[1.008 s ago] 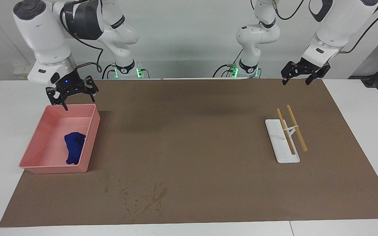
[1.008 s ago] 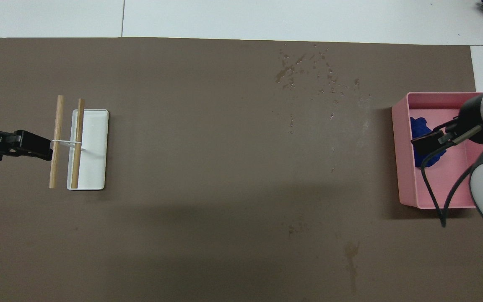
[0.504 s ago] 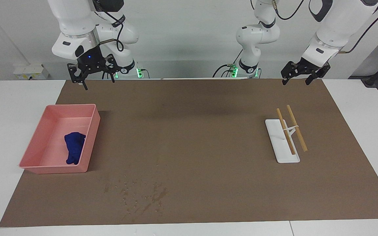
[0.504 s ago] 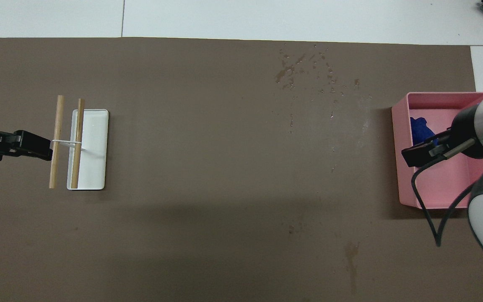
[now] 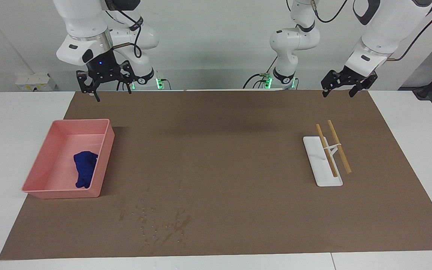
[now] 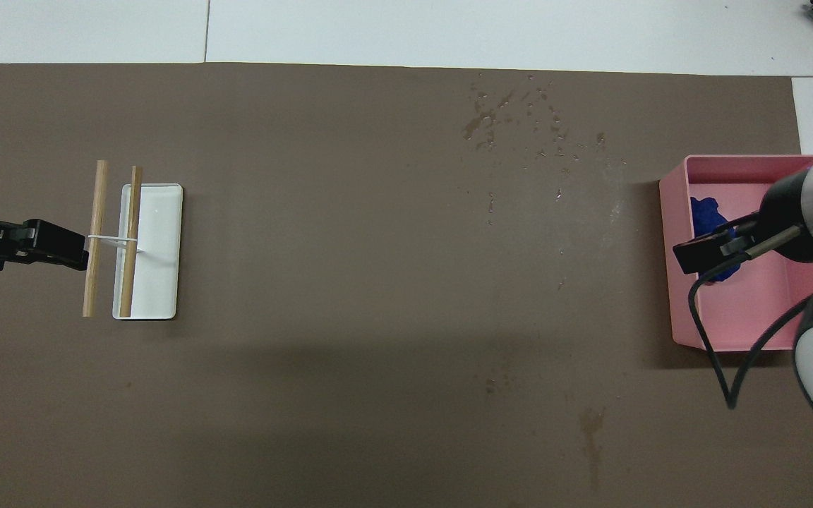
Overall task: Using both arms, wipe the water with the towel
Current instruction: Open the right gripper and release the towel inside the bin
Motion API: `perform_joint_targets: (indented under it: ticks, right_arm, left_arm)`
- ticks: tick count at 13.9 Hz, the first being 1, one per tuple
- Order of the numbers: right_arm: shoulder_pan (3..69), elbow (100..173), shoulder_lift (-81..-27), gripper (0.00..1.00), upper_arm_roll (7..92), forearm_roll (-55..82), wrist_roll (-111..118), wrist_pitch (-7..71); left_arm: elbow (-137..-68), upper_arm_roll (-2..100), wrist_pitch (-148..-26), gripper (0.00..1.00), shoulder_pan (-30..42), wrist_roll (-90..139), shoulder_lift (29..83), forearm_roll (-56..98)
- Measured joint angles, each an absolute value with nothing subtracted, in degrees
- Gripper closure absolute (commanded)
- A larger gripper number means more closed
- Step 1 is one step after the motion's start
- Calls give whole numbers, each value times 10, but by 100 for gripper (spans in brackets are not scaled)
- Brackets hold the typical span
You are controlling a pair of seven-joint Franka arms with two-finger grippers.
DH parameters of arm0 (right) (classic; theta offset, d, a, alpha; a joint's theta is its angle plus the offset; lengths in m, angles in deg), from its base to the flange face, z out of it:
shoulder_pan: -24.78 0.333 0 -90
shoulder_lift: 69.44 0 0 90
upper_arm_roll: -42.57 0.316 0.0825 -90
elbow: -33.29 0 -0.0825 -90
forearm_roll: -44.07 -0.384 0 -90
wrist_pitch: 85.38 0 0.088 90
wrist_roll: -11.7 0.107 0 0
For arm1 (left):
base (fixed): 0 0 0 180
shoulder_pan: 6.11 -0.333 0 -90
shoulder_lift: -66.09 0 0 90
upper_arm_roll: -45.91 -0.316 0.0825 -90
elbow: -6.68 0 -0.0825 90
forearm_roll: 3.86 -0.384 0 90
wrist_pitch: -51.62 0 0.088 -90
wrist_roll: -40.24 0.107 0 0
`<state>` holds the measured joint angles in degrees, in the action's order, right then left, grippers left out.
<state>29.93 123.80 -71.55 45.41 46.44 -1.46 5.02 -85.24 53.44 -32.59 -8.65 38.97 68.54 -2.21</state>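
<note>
Two grippers hang raised: right gripper upper left of frame, fingers spread, empty; left gripper upper right, also spread. We see wide bare mat between. Towel lies in pink bin, long axis toward the robots.

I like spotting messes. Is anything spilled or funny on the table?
Yes. Little wet splashes speckle the brown mat, farther from the robots than the pink bin. The blue towel lies crumpled in that bin, unused.
</note>
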Motion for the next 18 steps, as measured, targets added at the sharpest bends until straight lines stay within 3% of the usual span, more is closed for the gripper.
perform_joint_targets:
  ticks: [4,18]
  right_arm:
    - [295,1217,-692,0,448,460,-14,43]
    - [275,1207,-691,0,450,446,1,46]
  left_arm:
    - [-852,534,-326,0,-87,390,685,-22]
    - [-852,534,-325,0,-87,390,685,-22]
